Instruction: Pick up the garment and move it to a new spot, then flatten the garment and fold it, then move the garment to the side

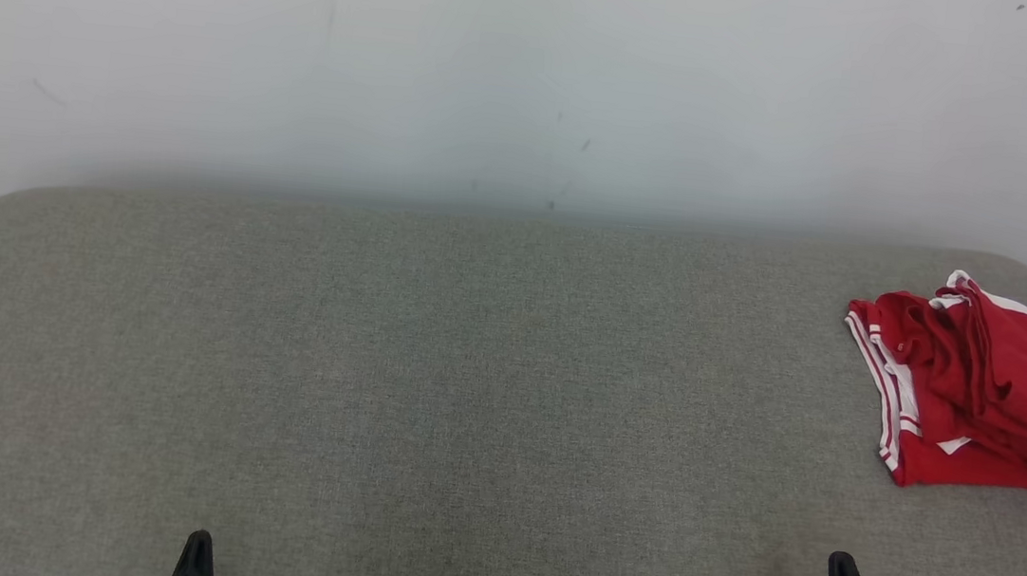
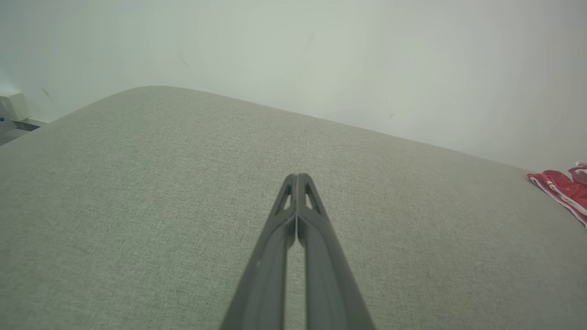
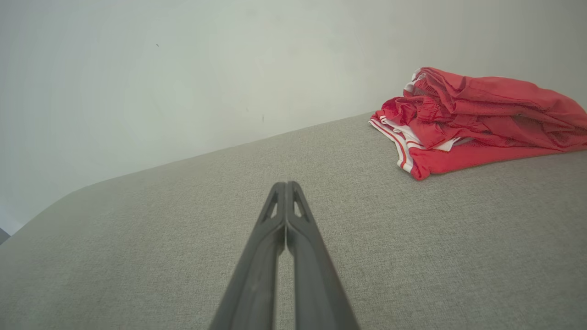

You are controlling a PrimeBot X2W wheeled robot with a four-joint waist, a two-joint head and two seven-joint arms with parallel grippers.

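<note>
A red garment (image 1: 989,395) with white stripes lies bunched at the far right of the grey fabric surface (image 1: 427,384), partly cut off by the head view's right edge. In the right wrist view the garment (image 3: 472,121) sits ahead and to the right of my right gripper (image 3: 286,184), which is shut and holds nothing. The left wrist view catches the garment's edge (image 2: 562,188) at the far right, well away from my left gripper (image 2: 297,176), also shut and empty. Both grippers, left (image 1: 199,538) and right (image 1: 843,561), hover near the front edge.
A pale wall (image 1: 536,71) rises directly behind the surface. The surface's back corners are rounded. A white box-like object (image 2: 13,107) sits beyond the surface's far left edge in the left wrist view.
</note>
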